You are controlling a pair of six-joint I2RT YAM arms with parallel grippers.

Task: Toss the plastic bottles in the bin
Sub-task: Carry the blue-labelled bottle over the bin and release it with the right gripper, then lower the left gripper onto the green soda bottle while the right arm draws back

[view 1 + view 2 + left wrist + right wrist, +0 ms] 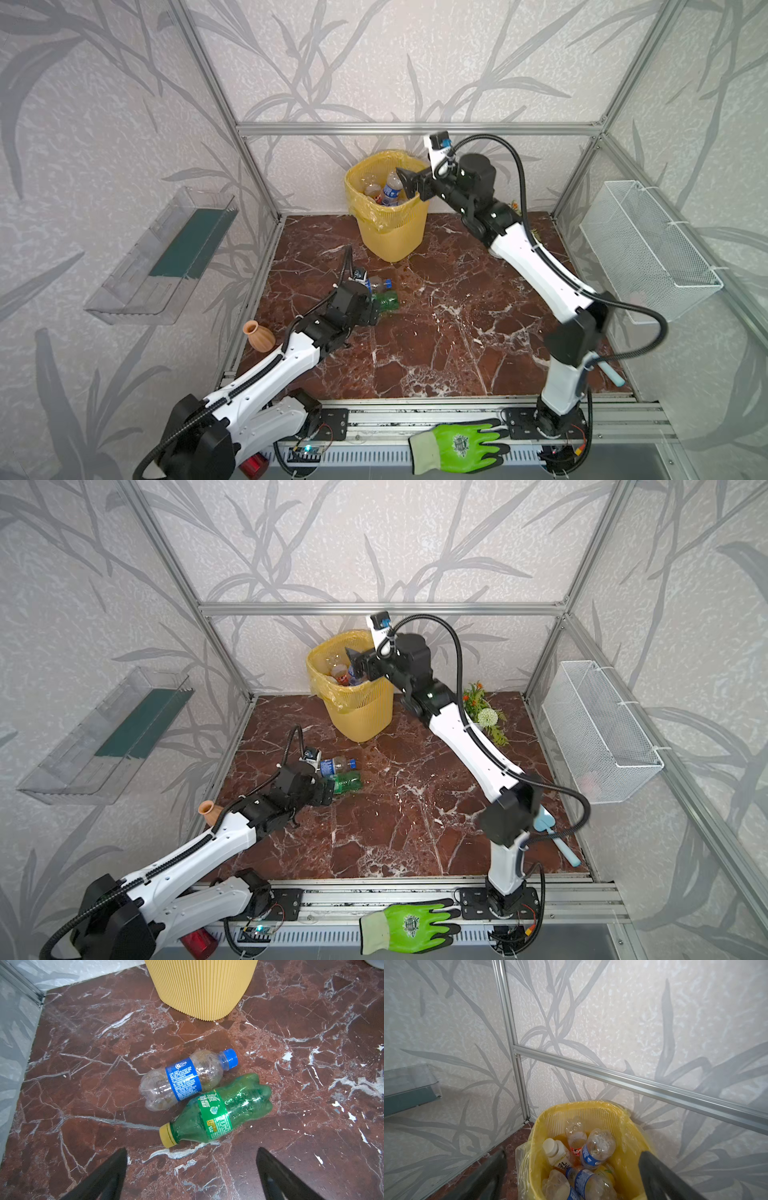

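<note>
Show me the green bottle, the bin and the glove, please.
green bottle [215,1114]: left wrist view, on its label.
bin [399,237]: in a top view, on its ribbed front wall.
glove [459,446]: in a top view, on its green palm.

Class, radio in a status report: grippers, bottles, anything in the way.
Left gripper open, empty, facing green bottle and blue-label bottle lying on floor. Right gripper open over bin, bottles inside. Nothing blocking.

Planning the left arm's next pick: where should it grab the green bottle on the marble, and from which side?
Probably the shoulder of the green bottle, behind its yellow cap, from above: it lies flat, cap end nearest the left pincer, and there stands apart from the clear bottle touching its middle.
</note>
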